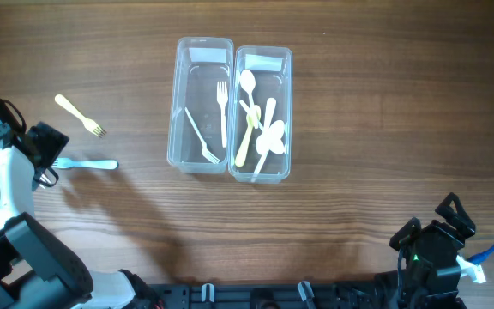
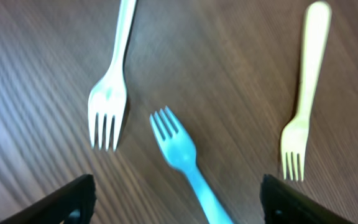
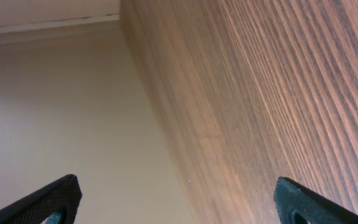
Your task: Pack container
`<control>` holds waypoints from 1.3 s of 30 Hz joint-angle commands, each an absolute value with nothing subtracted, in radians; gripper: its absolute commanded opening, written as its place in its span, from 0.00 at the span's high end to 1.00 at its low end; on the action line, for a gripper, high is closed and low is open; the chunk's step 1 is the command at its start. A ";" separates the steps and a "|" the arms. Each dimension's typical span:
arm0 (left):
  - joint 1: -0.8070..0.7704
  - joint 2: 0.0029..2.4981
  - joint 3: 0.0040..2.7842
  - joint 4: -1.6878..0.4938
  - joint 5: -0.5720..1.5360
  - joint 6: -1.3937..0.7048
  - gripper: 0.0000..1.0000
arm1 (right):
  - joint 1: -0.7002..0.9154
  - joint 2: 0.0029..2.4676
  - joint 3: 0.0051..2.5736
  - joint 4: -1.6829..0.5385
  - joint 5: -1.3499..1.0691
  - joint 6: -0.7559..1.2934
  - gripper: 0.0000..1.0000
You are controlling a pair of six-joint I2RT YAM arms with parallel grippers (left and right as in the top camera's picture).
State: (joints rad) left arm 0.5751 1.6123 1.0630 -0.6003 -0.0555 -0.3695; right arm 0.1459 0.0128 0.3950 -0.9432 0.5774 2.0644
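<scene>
blue fork (image 2: 178, 144) handle cut off at bottom edge; white fork (image 2: 108, 99) handle cut at top; both blurred.

A wooden table (image 1: 333, 223) with a dark, reddish-brown finish fills the whole overhead view, its fine grain running from side to side. The light on it is soft and even, so the few shadows are faint and blurred at their edges. In the right wrist view the table's edge (image 3: 166, 124) slants down the picture, and beyond it lies a plain pale beige surface (image 3: 61, 118), floor or wall cannot be told, with a thin dark line (image 3: 48, 23) near the top parting it from a lighter cream strip (image 3: 42, 9).
</scene>
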 commanded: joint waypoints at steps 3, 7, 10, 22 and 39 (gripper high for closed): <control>0.579 1.622 1.060 -0.530 -0.028 -0.239 0.01 | 0.146 0.004 0.399 -0.944 0.595 2.071 0.00; 0.631 1.646 1.060 -0.513 -0.046 -0.241 0.02 | 0.146 0.004 0.399 -0.944 0.595 2.072 0.00; 0.687 1.712 1.060 -0.506 -0.041 -0.277 0.03 | 0.146 0.004 0.399 -0.944 0.595 2.071 0.00; 0.706 1.912 1.060 -0.411 -0.020 -0.277 0.34 | 0.146 0.004 0.399 -0.944 0.595 2.072 0.00; 0.688 1.316 1.201 -0.562 0.271 -0.277 0.96 | 0.146 0.004 0.399 -0.944 0.594 2.072 0.00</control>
